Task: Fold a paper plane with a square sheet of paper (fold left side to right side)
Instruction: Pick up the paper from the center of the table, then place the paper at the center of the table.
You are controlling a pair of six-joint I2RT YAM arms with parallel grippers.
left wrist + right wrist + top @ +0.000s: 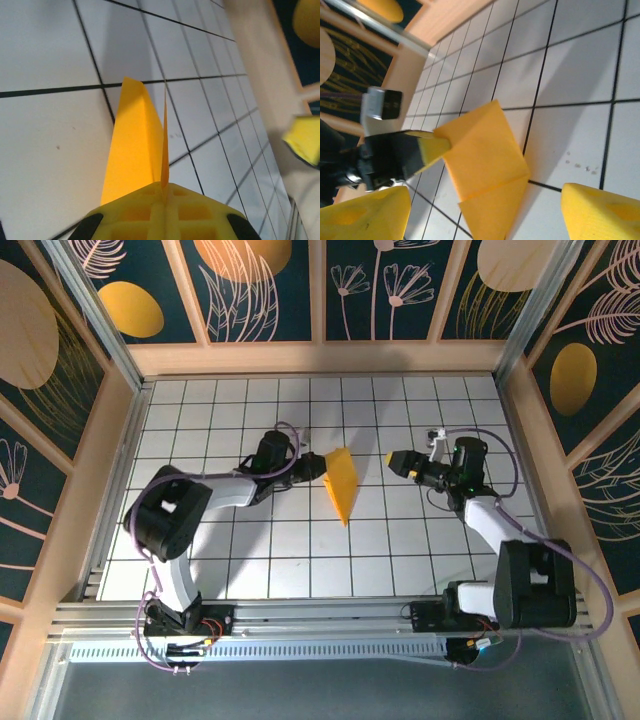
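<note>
Nearest the camera, the two arms are rising from their bases at the near edge of the white gridded bench (250, 560) and leaning in towards its middle. The left gripper (316, 468) is reaching in from the left and pinching the folded square sheet of paper (343, 485) at its left edge. In the left wrist view, this gripper (162, 187) is pressing its yellow fingers together on a thin upright flap of the sheet (132, 150), while the wider panel is sloping away to the left above the tiles. The right gripper (393, 459) is hovering just to the right of the sheet without touching it. Its fingers (600, 212) are standing wide apart in its own wrist view and holding nothing. From that side the sheet (485, 150) is showing one crease across it and casting a shadow on the bench, with the left gripper (432, 147) gripping its far corner. From above, the sheet is tapering to a point towards the near edge. Beyond it, bare tiles are running back to the wooden rim and the dark patterned wall (270, 290).
</note>
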